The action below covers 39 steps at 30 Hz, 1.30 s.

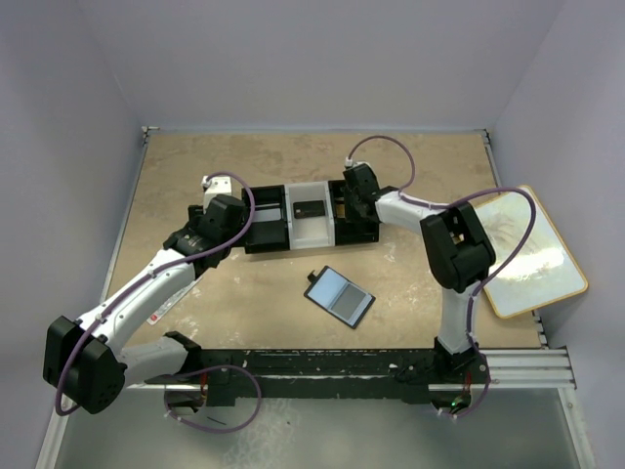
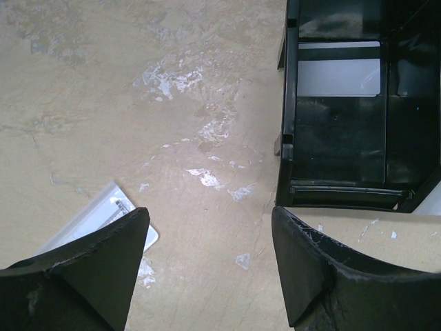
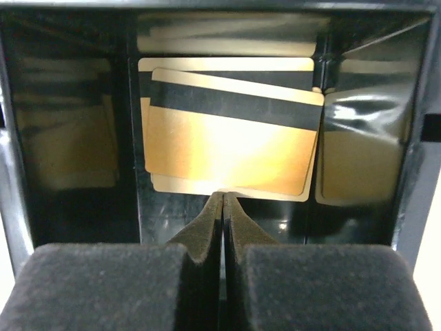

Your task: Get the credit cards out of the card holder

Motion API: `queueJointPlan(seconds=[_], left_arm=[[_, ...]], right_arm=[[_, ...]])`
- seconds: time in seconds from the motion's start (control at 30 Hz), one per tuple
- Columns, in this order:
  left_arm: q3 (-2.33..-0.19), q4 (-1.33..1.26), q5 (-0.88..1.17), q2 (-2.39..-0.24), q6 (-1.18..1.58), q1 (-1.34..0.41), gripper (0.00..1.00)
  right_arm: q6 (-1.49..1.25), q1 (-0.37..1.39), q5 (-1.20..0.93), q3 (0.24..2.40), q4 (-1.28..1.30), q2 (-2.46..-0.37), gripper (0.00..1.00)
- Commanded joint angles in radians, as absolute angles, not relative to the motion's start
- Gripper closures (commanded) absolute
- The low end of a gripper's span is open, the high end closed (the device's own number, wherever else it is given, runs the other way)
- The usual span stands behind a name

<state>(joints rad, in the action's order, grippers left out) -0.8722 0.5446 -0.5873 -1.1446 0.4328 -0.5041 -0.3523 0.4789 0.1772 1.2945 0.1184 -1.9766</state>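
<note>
Credit cards (image 3: 231,148), gold with dark stripes, are lying in a loose overlapping stack on the floor of the tray's (image 1: 264,236) right compartment. The right hand (image 3: 222,207) is sitting at their near edge with its fingers pressed together (nothing is showing between them). The card holder (image 1: 340,295) is lying open on the tabletop (image 1: 195,166), well apart from the tray, between the two arms. The left hand (image 2: 208,231) is hovering spread and empty just left of the tray, near a white packet (image 2: 96,219). By the look of it, a drop-off is finishing, so the right hand is best lifting straight up, clear of the compartment walls, so it is not dragging the top card. The right wrist view is revealing the gold stack, which the arm is hiding from overhead; only the overhead view is showing the holder and a dark card (image 1: 311,208) in the middle compartment
</note>
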Motion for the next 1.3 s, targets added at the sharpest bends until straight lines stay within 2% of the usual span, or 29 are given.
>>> queueJointPlan(seconds=[0.0, 0.57, 0.97, 1.17, 1.27], left_arm=[[-0.885, 0.525, -0.581, -1.145, 0.417, -0.497, 0.31], [-0.885, 0.524, -0.575, -1.154, 0.416, -0.497, 0.31], [-0.883, 0.527, -0.575, -1.145, 0.417, -0.497, 0.30], [-0.883, 0.529, -0.575, -1.142, 0.414, -0.497, 0.30], [-0.881, 0.528, -0.571, -1.135, 0.413, -0.497, 0.30]], right_arm=[[-0.395, 0.490, 0.280, 1.348, 0.146, -2.002, 1.00], [-0.424, 0.506, 0.373, 1.367, 0.149, -2.047, 0.94], [-0.431, 0.506, 0.320, 1.399, 0.149, -2.070, 0.88], [-0.417, 0.506, 0.283, 1.384, 0.144, -2.009, 0.85], [-0.413, 0.505, 0.248, 1.363, 0.133, -1.925, 0.78]])
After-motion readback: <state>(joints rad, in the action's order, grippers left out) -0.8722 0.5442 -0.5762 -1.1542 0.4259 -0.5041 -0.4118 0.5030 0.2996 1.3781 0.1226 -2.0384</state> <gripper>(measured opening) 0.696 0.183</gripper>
